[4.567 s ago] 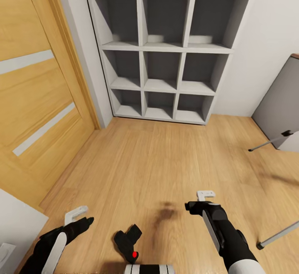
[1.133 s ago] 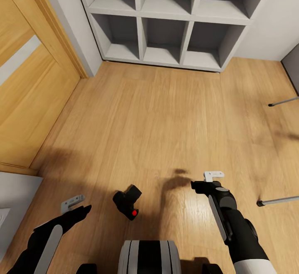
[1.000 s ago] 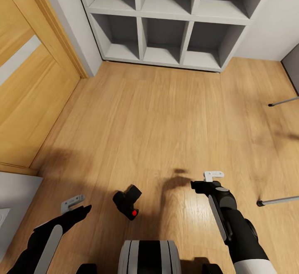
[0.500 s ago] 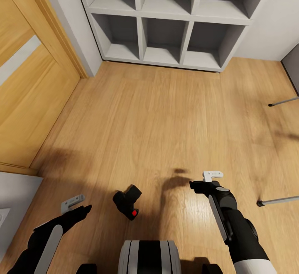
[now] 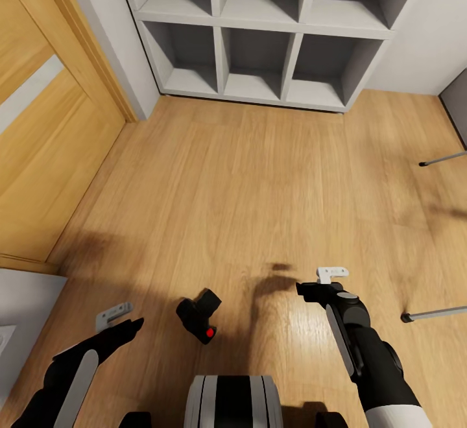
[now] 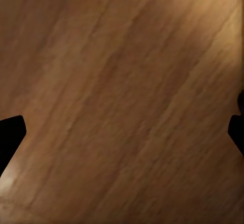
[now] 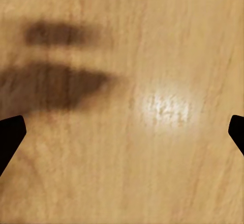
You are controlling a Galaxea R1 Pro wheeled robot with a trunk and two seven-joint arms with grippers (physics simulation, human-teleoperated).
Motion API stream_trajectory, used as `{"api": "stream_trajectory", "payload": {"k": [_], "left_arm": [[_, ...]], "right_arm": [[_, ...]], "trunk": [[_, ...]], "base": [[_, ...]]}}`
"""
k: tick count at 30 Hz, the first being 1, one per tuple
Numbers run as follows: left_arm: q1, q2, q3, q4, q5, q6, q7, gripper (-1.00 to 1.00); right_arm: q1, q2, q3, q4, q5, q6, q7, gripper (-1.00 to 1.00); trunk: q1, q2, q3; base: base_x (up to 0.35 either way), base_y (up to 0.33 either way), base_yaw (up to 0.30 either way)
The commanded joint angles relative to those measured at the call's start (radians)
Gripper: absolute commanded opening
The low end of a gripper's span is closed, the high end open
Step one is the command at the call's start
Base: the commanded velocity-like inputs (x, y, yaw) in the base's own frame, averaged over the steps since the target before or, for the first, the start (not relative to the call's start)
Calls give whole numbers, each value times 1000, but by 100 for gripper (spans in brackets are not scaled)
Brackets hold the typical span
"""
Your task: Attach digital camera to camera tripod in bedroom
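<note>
The digital camera (image 5: 200, 319), small and black with a red button, lies on the wood floor just in front of my base. My left gripper (image 5: 130, 327) hovers to its left, apart from it, and my right gripper (image 5: 310, 289) hovers to its right, also apart. In the left wrist view the left gripper (image 6: 122, 132) is open over bare planks, its black fingertips (image 6: 10, 135) at the picture's sides. The right gripper (image 7: 122, 132) is likewise open over the floor and its own shadow. Two silver legs of the camera tripod (image 5: 433, 314) reach in from the right; its head is out of view.
Grey cubby shelves (image 5: 259, 19) stand against the far wall. A wooden door (image 5: 39, 130) fills the left side. A pale grey stretch of wall sits at the near left. Open floor lies between me and the shelves.
Since the oldest frame the head view has tilted down and moved closer to the shelves. Over the last second the right gripper edged slightly left; the camera and left gripper stayed put.
</note>
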Motion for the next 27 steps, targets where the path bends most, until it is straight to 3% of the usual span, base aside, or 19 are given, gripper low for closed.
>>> {"api": "stream_trajectory", "payload": {"k": [1,6,10,11,14,15,18,19,25,27], "left_arm": [[0,0,0,-2,10,5,8,100],[0,-2,-1,-6,6,5,25,100],[-21,5,-3,-46,8,16,79,100],[-73,20,-9,-70,9,65,92,100],[-148,41,-30,-76,10,164,76,100],[-203,58,-51,-73,11,238,44,100],[-285,81,-87,-64,11,311,-31,100],[-333,91,-113,-57,9,333,-88,100],[-440,106,-163,-14,-22,356,-235,100],[-453,105,-169,-10,-40,355,-252,100]], "right_arm": [[0,1,-1,-1,8,5,3,100],[0,0,-1,-1,10,5,3,100],[0,0,-2,-1,10,5,3,100],[0,0,-2,-1,9,5,3,100],[0,0,-2,0,8,5,3,100],[0,0,-2,1,6,5,3,100],[-1,-1,-2,2,5,5,3,100],[-1,-1,-2,2,5,4,3,100],[0,-1,-3,3,7,4,1,100],[0,-1,-3,3,8,4,1,100]], "trunk": [[0,0,-1],[0,0,-1],[0,0,-1],[0,0,-1],[0,0,-1],[0,0,-1],[0,0,-1],[0,0,-1],[0,0,-1],[0,0,-1]], "base": [[0,0,0],[0,0,0],[0,0,0],[0,0,0],[0,0,0],[0,0,0],[0,0,0],[0,0,0],[0,0,0],[0,0,0]]}}
